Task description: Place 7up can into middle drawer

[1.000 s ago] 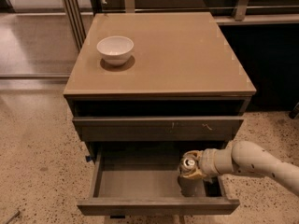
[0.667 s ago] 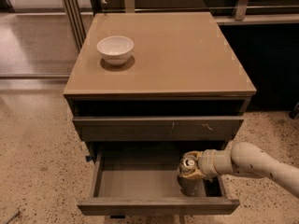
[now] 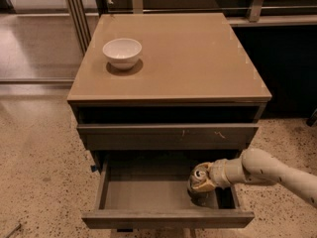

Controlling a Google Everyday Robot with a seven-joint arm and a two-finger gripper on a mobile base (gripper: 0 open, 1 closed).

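Gripper (image 3: 203, 183) jaws clenched around 7up can (image 3: 200, 173), long axis near upright (silver top facing up), right end of open middle drawer (image 3: 148, 196)

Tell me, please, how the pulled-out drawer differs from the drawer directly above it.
The middle drawer is pulled out, showing its grey floor; the upper drawer is shut. The upper drawer's front bears pale scratches; the middle drawer's front is plain. The middle drawer holds the 7up can at its right end, with the gripper at the can; the upper drawer's inside is hidden. Both are grey-brown and handleless.
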